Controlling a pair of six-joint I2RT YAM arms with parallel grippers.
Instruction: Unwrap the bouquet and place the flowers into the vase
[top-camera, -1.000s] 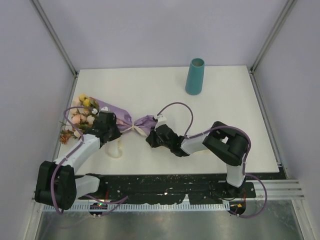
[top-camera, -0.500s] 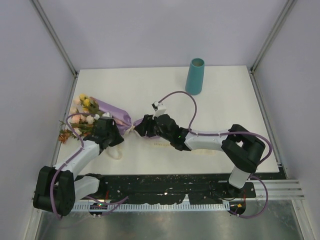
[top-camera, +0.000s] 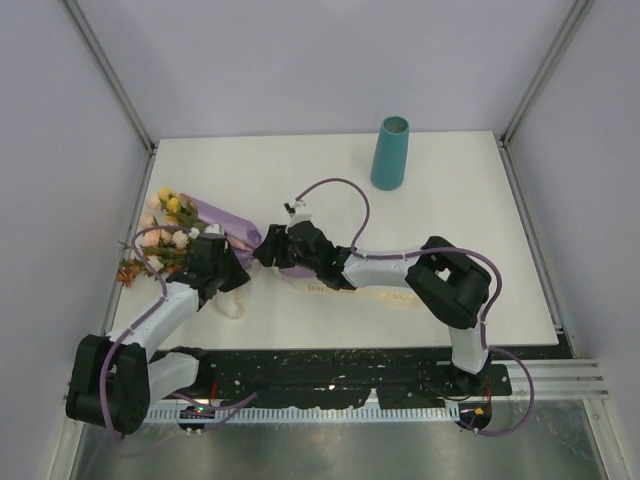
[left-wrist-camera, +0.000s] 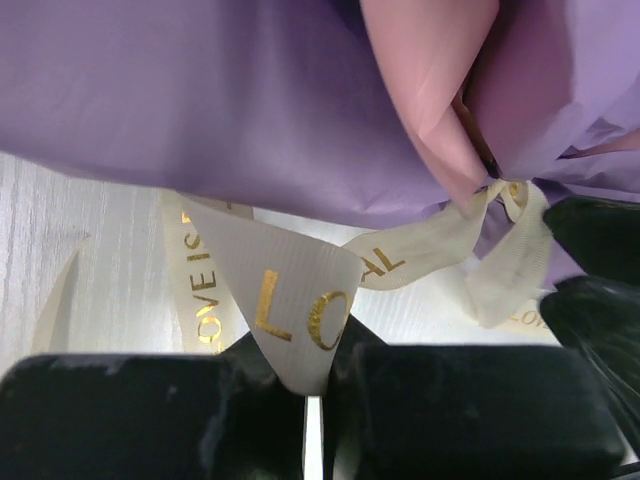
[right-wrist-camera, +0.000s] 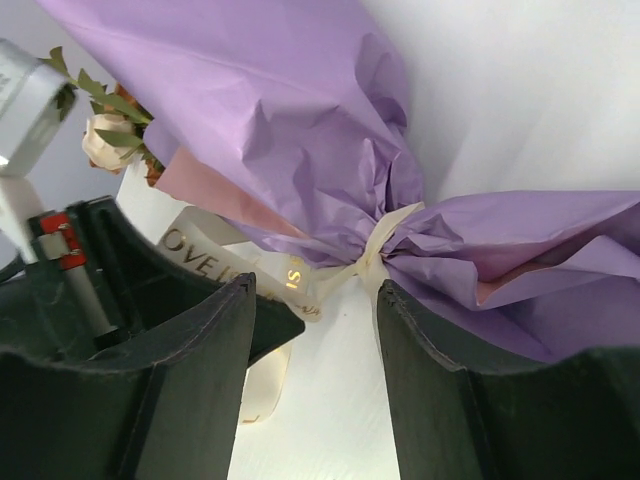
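White rectangular tabletop (top-camera: 450, 240): matte, faint wood grain visible in left wrist view. Pale lavender-grey enclosure walls (top-camera: 320, 60) on far, left and right sides. Aluminium profile uprights (top-camera: 112, 75) at both far table corners. Black mounting plate (top-camera: 330, 375) along near table edge. White slotted cable duct (top-camera: 300, 408) just in front of plate. Aluminium rail (top-camera: 560, 375) at plate's right end. Bare metal floor sheet (top-camera: 350, 450) at bottom of top view.

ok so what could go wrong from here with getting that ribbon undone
1. The left tool is shut on only a narrow point of the ribbon, so it may slip out when pulled.
2. The right tool stands open astride the knot, with crumpled purple paper close by. Closing could pinch and tear it.
3. The flowers lie near the table's left edge, and a tug could drag them over.
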